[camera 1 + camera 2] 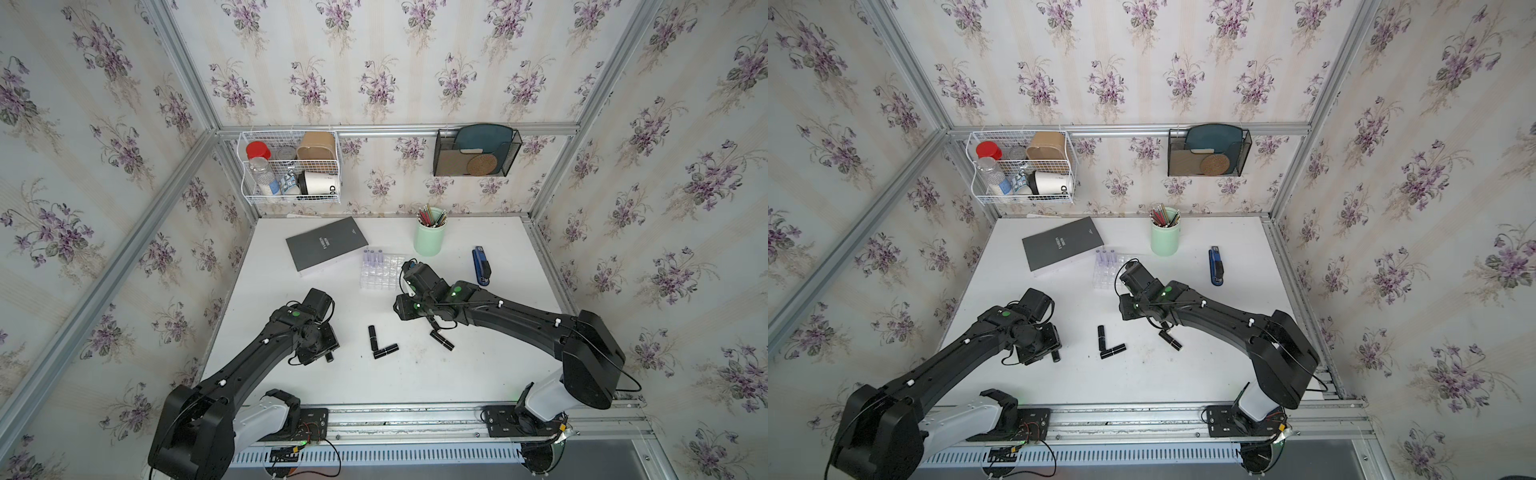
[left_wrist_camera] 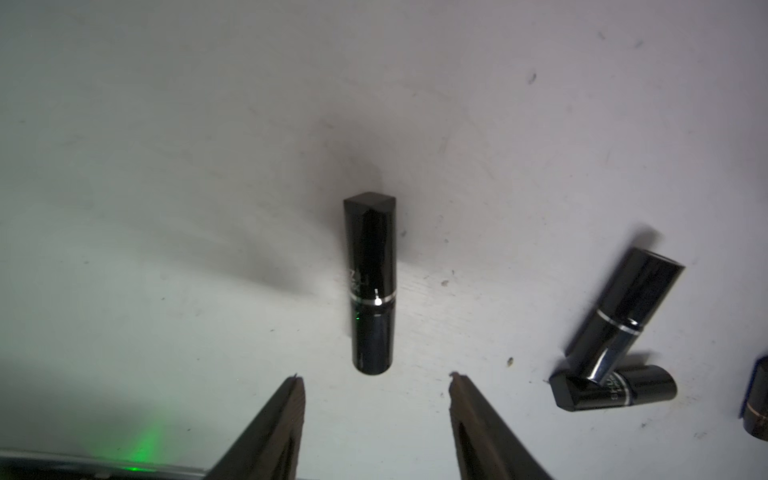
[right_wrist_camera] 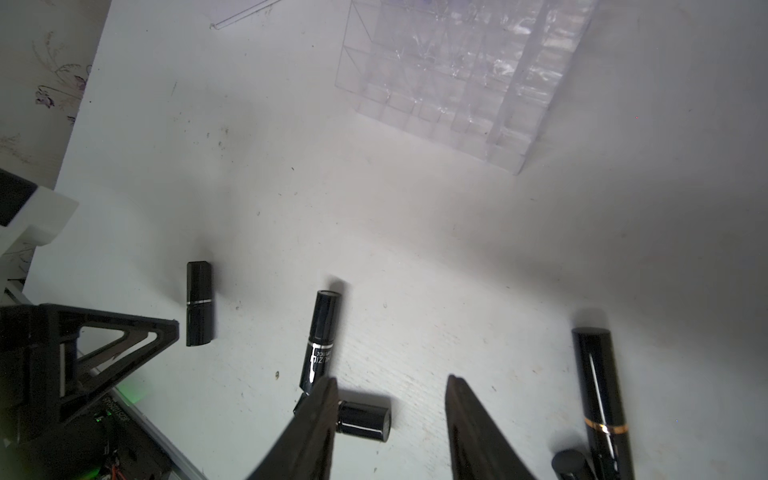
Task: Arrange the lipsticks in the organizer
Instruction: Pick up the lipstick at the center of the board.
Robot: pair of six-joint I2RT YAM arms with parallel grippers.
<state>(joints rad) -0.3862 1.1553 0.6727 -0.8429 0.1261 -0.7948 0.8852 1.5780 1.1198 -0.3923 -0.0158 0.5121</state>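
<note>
One target: glossy black lipstick tube [image 2: 371,286], lying just ahead of left gripper [image 2: 376,375].
Axis: lengthwise along the gripper's reach.
Jaws: spread, empty.

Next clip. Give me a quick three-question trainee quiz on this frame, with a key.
1. True or false: the three lilac lipsticks stand in the organizer.
2. The left end effector is: A open and empty; B shut and empty; C shut on a lilac lipstick.
3. How many black lipsticks are in the organizer?
Key: 1 true; 2 A; 3 zero.
</note>
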